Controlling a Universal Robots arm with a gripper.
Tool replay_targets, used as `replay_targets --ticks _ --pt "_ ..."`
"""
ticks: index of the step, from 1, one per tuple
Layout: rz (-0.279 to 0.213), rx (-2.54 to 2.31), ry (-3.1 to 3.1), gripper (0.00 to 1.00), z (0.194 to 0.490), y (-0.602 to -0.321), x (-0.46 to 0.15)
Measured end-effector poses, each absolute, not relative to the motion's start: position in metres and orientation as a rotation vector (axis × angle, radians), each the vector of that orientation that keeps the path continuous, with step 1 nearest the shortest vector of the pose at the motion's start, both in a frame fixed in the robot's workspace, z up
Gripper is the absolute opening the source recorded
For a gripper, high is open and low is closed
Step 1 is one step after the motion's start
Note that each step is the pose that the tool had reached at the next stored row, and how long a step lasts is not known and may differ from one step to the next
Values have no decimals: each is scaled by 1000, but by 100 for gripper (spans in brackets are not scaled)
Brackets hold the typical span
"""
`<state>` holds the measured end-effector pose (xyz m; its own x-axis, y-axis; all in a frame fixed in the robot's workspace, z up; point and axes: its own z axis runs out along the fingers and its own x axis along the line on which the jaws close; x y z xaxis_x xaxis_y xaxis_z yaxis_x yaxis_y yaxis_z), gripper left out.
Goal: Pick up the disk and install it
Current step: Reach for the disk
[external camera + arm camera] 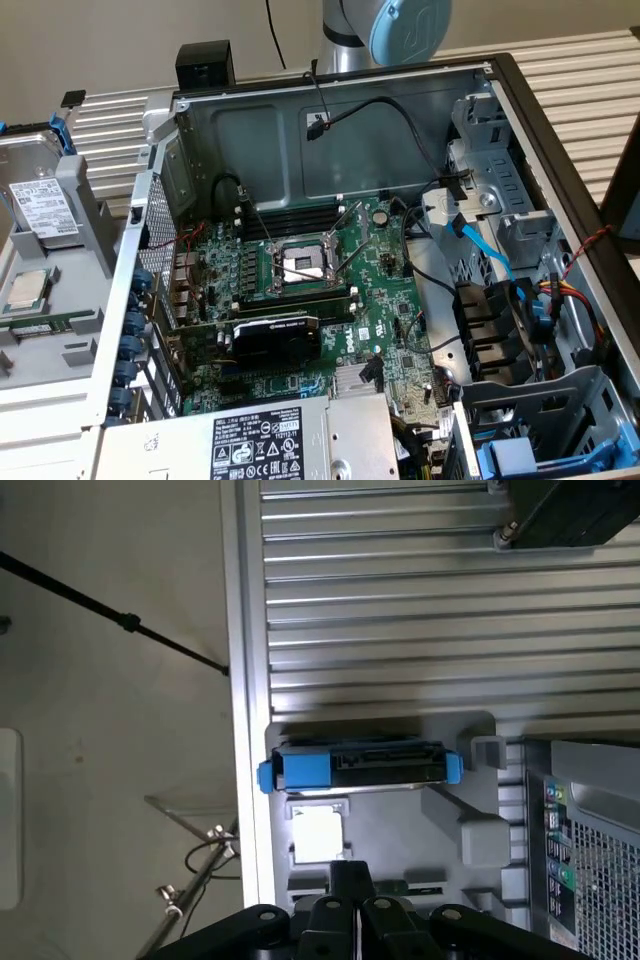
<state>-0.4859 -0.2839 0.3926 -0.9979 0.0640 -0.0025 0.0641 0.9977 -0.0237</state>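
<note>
The disk point(45, 205) is a silver drive with a white label in a blue frame. It stands tilted in a grey holder tray point(60, 330) at the exterior view's left, outside the computer case. In the wrist view the disk point(360, 767) appears edge-on, with blue frame ends on both sides. My gripper point(350, 872) is shut with nothing between its black fingers. It hangs above the tray, a short way from the disk and not touching it. A small square silver processor chip point(318, 832) lies between the gripper and the disk.
The open computer case point(330, 130) holds a motherboard point(300, 290), a grey power-supply box point(270, 445) and drive bays with blue clips point(540, 455) at the exterior view's lower right. A blue cable point(480, 245) crosses the bay area. The arm's joint point(390, 30) rises behind the case.
</note>
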Motion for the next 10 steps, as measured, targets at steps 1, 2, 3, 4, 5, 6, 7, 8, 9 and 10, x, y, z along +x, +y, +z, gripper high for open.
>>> replay_targets --ticks 1,2,3,4,5,6,7,8,9,10 --pt "-37 101 3138 11 393 -284 -487" --pt "-36 100 3138 11 393 -284 -487" --pt "-36 100 3138 11 393 -284 -487" --pt "-36 100 3138 11 393 -284 -487" --pt "-36 101 3138 11 393 -284 -487" --pt "-36 101 3138 11 393 -284 -487" --pt "-36 101 3138 11 393 -284 -487" --pt "-36 101 3138 12 393 -284 -488" --pt "-36 101 3138 12 393 -284 -488" --pt "-36 101 3138 18 393 -284 -488"
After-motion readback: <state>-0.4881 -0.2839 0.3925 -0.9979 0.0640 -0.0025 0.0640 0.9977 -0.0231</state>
